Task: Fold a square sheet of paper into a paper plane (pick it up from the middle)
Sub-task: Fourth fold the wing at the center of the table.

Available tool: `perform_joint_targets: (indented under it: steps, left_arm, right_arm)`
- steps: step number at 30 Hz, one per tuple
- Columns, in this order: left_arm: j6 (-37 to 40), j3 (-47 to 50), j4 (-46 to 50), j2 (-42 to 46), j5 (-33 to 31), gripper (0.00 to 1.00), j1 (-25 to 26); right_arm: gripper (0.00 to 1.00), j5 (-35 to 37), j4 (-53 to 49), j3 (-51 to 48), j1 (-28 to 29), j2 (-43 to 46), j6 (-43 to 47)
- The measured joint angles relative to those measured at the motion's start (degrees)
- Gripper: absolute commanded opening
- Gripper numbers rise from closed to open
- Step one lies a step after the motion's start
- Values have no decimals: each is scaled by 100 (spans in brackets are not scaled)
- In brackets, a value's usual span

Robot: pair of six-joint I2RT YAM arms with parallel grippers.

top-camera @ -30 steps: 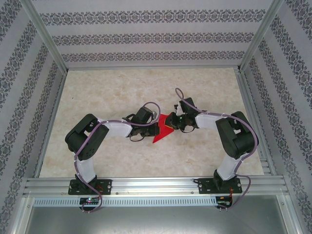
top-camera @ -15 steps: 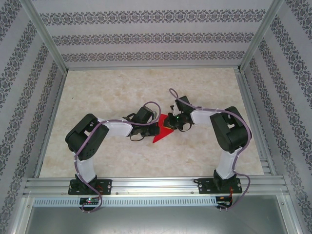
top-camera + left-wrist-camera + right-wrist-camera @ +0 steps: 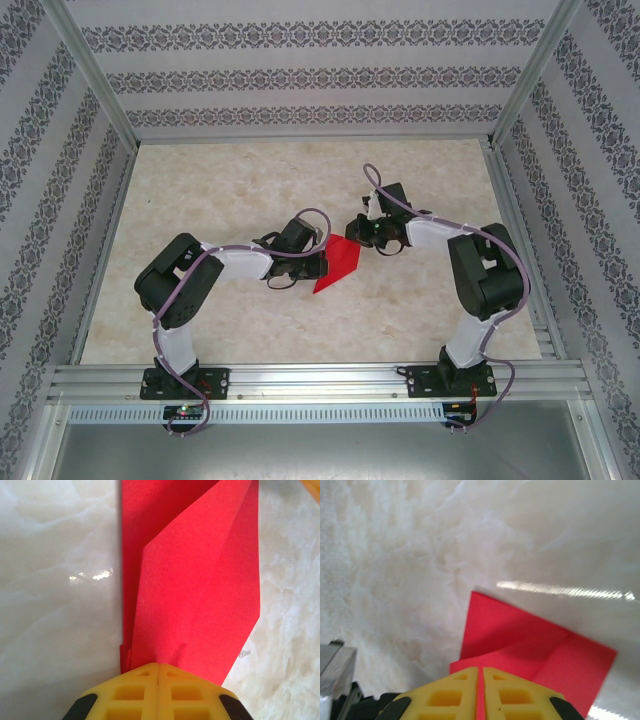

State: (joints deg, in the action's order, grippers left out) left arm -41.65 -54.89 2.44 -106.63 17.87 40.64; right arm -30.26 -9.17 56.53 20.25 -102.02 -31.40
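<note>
Pinched the half-folded red paper (image 3: 200, 595) in the left claw (image 3: 158, 666) near the middle of the surface (image 3: 230, 190), with the right claw (image 3: 480, 670) slightly open near its corner, and risked tearing under any opposing pull.

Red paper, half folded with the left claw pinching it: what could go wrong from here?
1. The left claw pinches several loose layers of the red paper at one edge; a pull could fan them apart or tear them.
2. The right claw is slightly open over the same paper; dragging there might crumple it or undo the fold.
</note>
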Motion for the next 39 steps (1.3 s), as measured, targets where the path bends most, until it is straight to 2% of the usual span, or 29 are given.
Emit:
perform_joint_targets:
  steps: [5,10,15,22,26,30,33,39]
  left_arm:
    - [0,-37,48,-17,-2,0,2]
    - [-2,-55,85,-22,-2,0,2]
    - [-2,-81,114,-37,-22,0,4]
    - [-2,-90,131,-44,-20,0,4]
    - [-2,-90,129,-44,-20,0,4]
    - [-2,-90,127,-44,-20,0,4]
    - [-2,-90,125,-44,-20,0,4]
    - [-2,-72,79,-44,-20,0,4]
  right_arm:
    - [11,-70,46,-81,304,-48,2]
    - [10,-157,-166,13,391,-474,146]
    - [10,-313,-487,350,116,-841,367]
    - [9,-284,-632,903,-636,-1213,452]
    - [10,-236,-662,1134,-879,-1342,431]
    - [10,-179,-581,1110,-898,-1185,337]
    - [11,-133,-494,802,-802,-636,219]
    - [10,-133,-256,138,-232,367,-72]
